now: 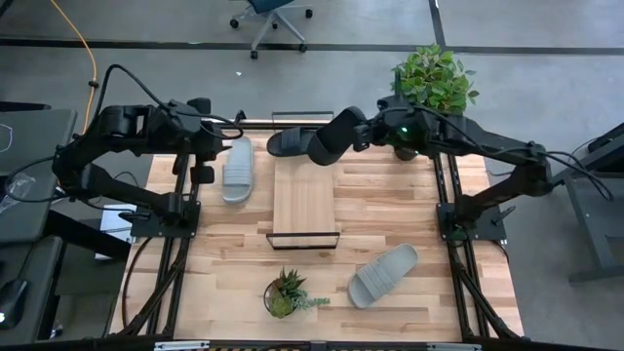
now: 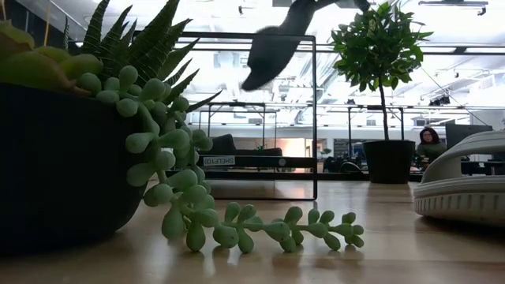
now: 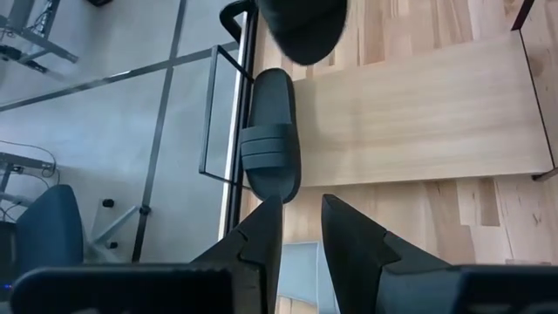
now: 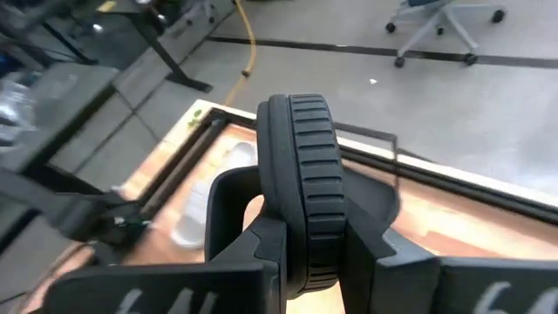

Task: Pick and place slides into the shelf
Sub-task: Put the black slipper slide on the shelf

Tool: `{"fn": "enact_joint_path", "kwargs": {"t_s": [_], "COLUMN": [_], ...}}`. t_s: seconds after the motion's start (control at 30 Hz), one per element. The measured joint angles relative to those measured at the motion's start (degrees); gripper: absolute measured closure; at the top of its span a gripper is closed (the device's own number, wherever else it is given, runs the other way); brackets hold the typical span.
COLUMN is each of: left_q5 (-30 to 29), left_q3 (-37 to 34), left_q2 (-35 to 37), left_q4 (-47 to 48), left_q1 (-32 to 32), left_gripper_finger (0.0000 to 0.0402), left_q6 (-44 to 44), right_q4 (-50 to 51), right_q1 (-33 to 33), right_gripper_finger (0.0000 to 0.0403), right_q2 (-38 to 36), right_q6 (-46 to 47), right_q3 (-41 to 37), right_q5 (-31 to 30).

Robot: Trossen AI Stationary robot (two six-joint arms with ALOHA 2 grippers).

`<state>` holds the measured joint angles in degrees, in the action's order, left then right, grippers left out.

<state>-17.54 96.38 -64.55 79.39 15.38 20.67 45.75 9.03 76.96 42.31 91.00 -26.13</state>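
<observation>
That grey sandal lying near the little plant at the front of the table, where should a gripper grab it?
Probably from straight above, pinching one long side edge of the grey sandal near its middle. It lies flat, sole down and slanted on the table, so the sole's rim is free, and open wood surrounds it. The succulent sits apart, out of the way.

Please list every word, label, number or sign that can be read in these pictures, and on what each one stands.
No text can be read with certainty.
Small white label on the dark bar in the low view: too blurred to read.
The black slide in the right gripper shows no lettering.
</observation>
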Motion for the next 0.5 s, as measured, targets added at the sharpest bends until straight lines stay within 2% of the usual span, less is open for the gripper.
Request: {"fn": "enact_joint_path", "kwargs": {"t_s": [0.33,0.5], "left_q5": [0.0,0.0], "left_q3": [0.0,0.0], "left_q2": [0.0,0.0], "left_q4": [0.1,0.1], "left_q1": [0.0,0.0], "left_gripper_finger": [0.0332,0.0332], "left_q6": [0.5,1.0], "right_q4": [0.0,2.0], "right_q1": [-4.7,-6.9], "right_gripper_finger": [0.0363,0.0363], "right_q2": [-8.5,-10.6], "right_q6": [1.8,1.6], "right_q3": [0.0,0.0], "right_q5": [-5.1,-10.0]}}
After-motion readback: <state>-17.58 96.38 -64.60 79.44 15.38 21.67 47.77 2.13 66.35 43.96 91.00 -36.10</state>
